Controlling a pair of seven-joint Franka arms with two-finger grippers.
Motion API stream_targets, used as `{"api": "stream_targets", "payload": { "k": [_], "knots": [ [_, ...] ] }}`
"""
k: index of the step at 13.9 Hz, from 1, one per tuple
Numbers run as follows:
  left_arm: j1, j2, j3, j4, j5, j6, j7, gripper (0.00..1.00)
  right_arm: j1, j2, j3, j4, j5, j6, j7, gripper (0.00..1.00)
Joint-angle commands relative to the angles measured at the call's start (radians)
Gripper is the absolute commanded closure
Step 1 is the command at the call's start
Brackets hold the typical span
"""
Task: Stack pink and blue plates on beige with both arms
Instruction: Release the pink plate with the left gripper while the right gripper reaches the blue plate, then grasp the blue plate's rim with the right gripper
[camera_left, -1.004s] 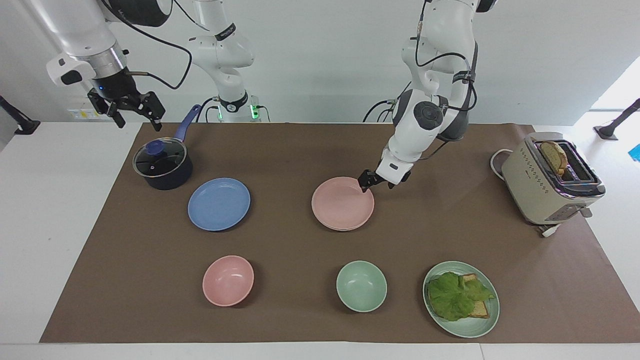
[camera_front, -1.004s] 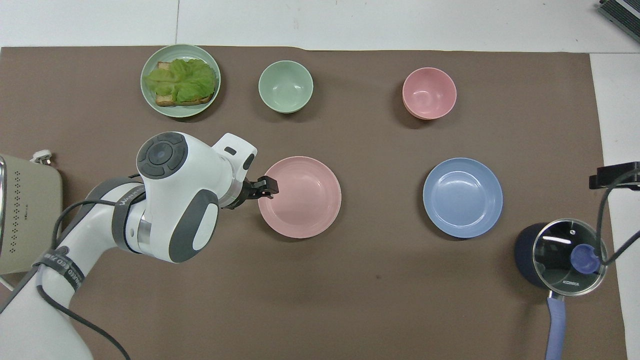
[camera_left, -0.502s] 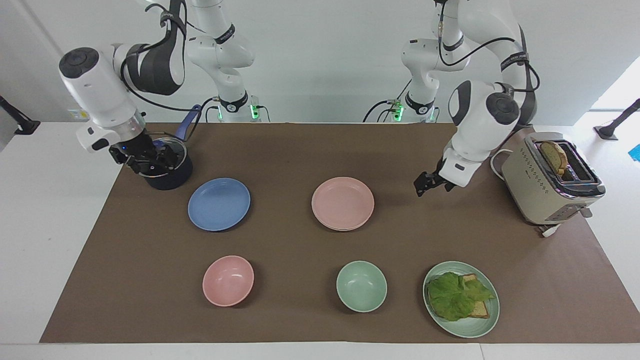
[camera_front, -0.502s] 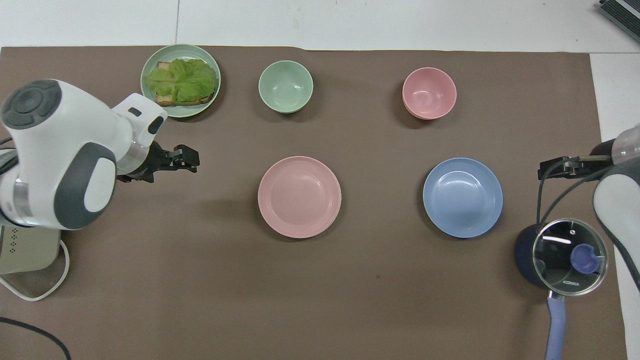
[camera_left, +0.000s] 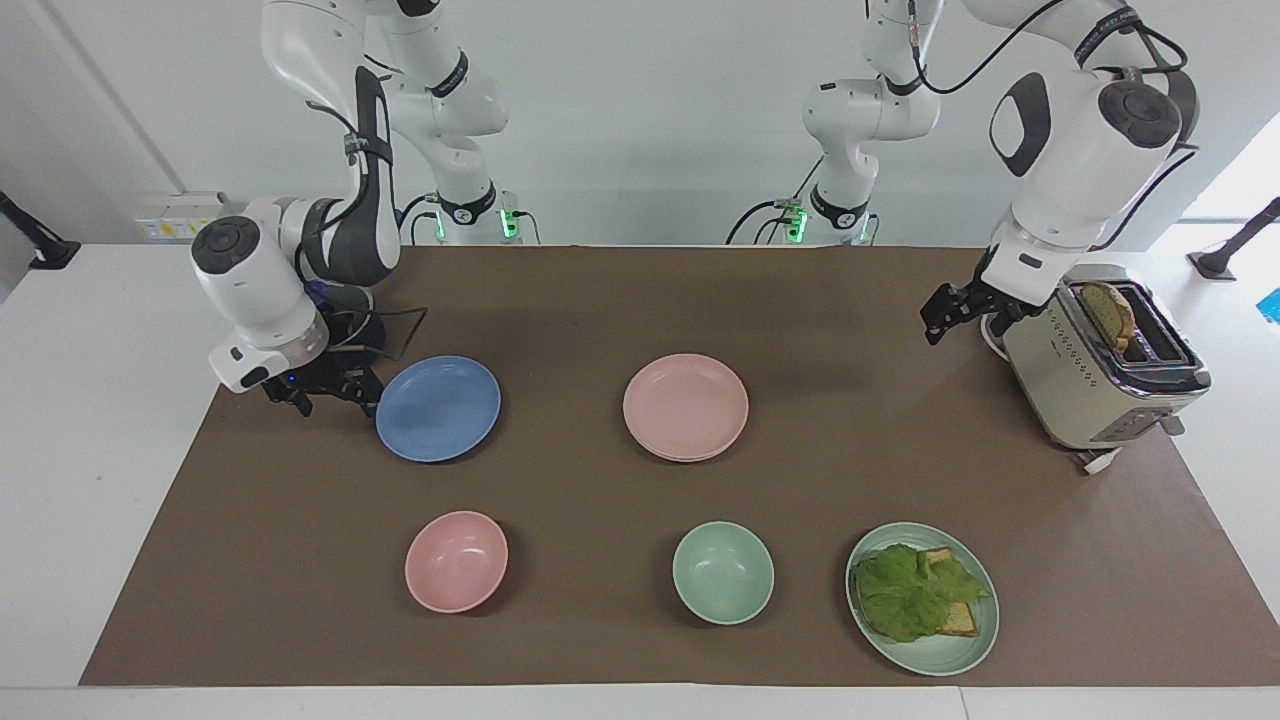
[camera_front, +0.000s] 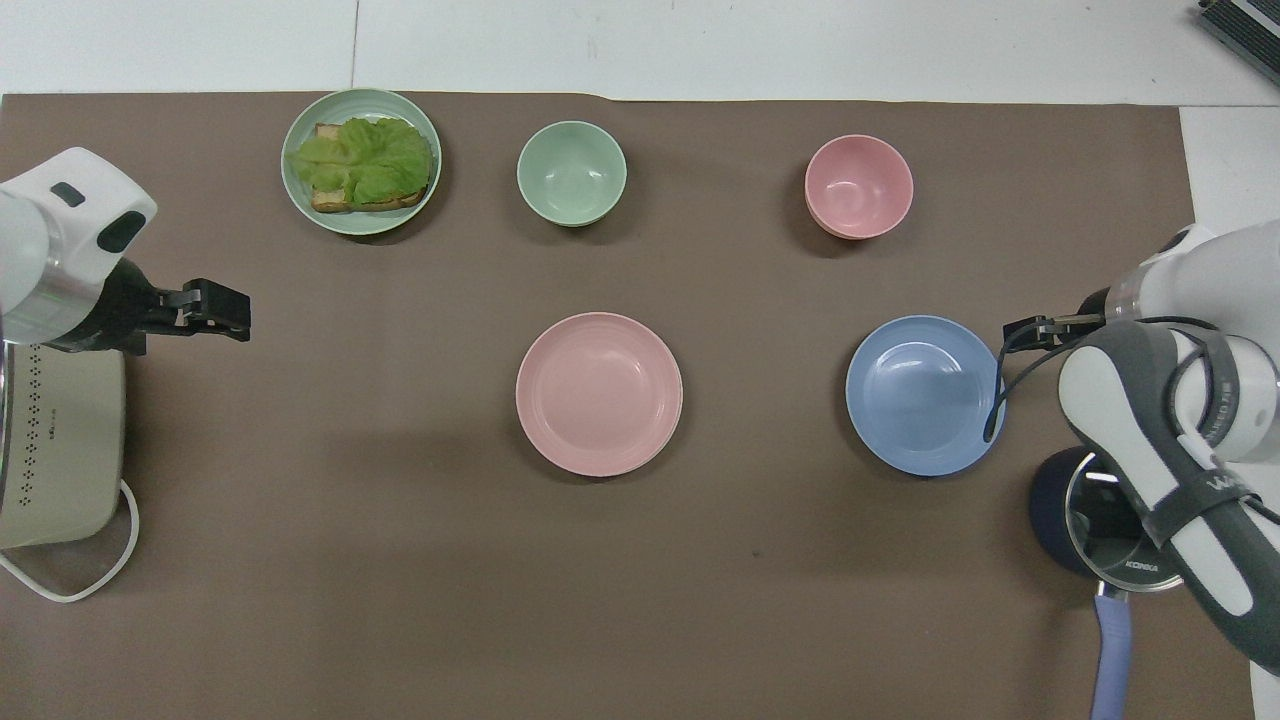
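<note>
Right pincer (camera_left: 335, 393), fingers spread and empty, has dropped beside the blue plate (camera_left: 438, 408); left pincer (camera_left: 945, 315), wide and empty too, has drawn back toward the toaster (camera_left: 1100, 360). Pink plate (camera_left: 686, 406) now lies mid-tabletop, seemingly atop beige; blue likely goes next.

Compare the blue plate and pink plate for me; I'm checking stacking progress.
The blue plate lies bare on the mat toward the right arm's end; the pink plate sits mid-table on another plate whose rim shows beneath it. The open right gripper is low beside the blue plate; none is near the pink plate. Both are round, shallow, alike in size.
</note>
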Motion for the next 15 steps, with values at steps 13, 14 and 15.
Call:
{"api": "stream_targets", "payload": {
  "k": [13,14,15],
  "knots": [
    [0.032,-0.071,0.007,0.091,0.018,-0.106,0.061,0.0,0.009,0.015,0.004,-0.107,0.063,0.081,-0.044,1.0],
    [0.032,-0.071,0.01,0.092,0.018,-0.106,0.058,0.0,0.009,0.017,0.004,-0.101,0.07,0.078,-0.026,1.0],
    [0.03,-0.074,0.01,0.091,0.016,-0.117,0.057,0.0,0.011,0.017,0.004,-0.1,0.074,0.073,-0.024,1.0]
  ]
}}
